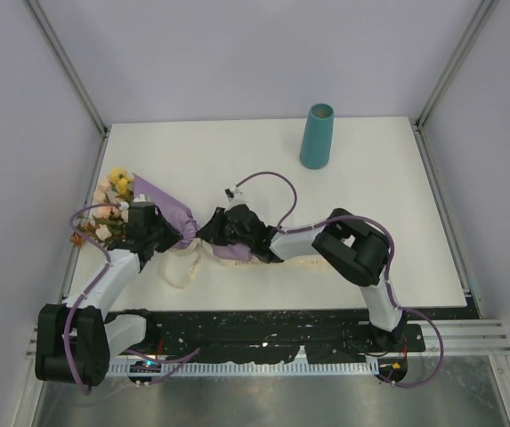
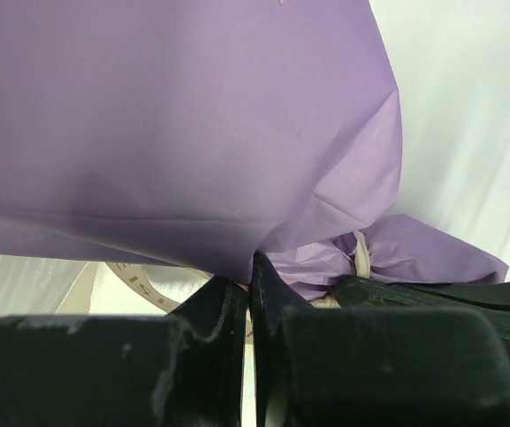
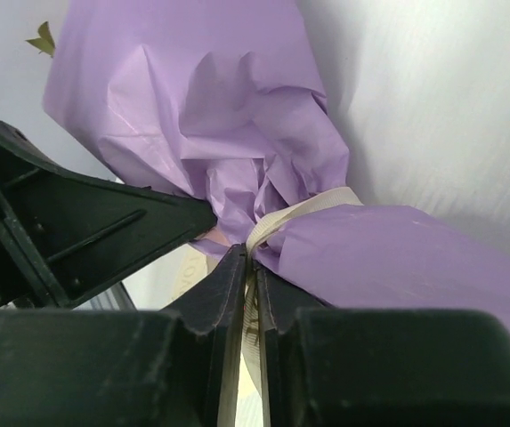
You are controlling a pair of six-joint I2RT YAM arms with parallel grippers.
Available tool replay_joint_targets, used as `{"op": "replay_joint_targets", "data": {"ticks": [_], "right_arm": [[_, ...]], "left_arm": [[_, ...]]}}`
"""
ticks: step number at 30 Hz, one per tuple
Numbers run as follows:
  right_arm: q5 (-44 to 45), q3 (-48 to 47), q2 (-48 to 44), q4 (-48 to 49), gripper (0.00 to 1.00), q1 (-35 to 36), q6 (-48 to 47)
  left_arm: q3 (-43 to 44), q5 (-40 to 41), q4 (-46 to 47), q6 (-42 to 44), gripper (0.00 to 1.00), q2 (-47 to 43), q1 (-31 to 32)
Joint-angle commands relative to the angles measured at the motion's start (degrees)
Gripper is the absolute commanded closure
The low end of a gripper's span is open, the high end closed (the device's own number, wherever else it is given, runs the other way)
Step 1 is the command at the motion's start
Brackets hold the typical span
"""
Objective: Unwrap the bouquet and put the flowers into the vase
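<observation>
While the ribbon [image 3: 301, 210] is on, nothing opens, so untying comes first. Bouquet [image 1: 158, 206] lies flat, well left of the vase [image 1: 317, 136] and in front of it, blooms [image 1: 112, 189] pointing away from it. Left gripper [image 2: 251, 286] is clenched on the purple wrap [image 2: 174, 116] at the neck. Right gripper [image 3: 253, 271] pinches a ribbon strand just vase-side of that. I judge a good pull runs along the strand, vase-ward and slow, with the left anchoring. Risk: the strand slips, or the whole bunch drags.
</observation>
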State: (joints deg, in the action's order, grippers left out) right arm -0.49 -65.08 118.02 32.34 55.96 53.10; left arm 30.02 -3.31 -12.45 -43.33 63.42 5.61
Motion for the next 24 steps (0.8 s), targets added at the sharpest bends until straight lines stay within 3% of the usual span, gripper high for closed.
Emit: {"op": "replay_joint_targets", "data": {"ticks": [1,7,17,24], "right_arm": [[-4.6,1.3,-1.9,12.7,0.85,-0.8,3.1],[-7.9,0.2,-0.5,13.9,0.69,-0.9,4.6],[-6.4,-1.5,0.7,7.5,0.67,-1.0,4.8],[-9.5,-2.3,1.2,10.4,0.66,-1.4,5.3]], "left_arm": [[-0.8,-1.0,0.2,-0.2,0.93,-0.7,0.0],[-0.9,-1.0,0.4,-0.4,0.93,-0.8,0.1],[-1.3,-1.0,0.7,-0.6,0.93,-1.1,0.0],[-1.4,-1.1,0.7,-0.4,0.93,-1.4,0.0]]}}
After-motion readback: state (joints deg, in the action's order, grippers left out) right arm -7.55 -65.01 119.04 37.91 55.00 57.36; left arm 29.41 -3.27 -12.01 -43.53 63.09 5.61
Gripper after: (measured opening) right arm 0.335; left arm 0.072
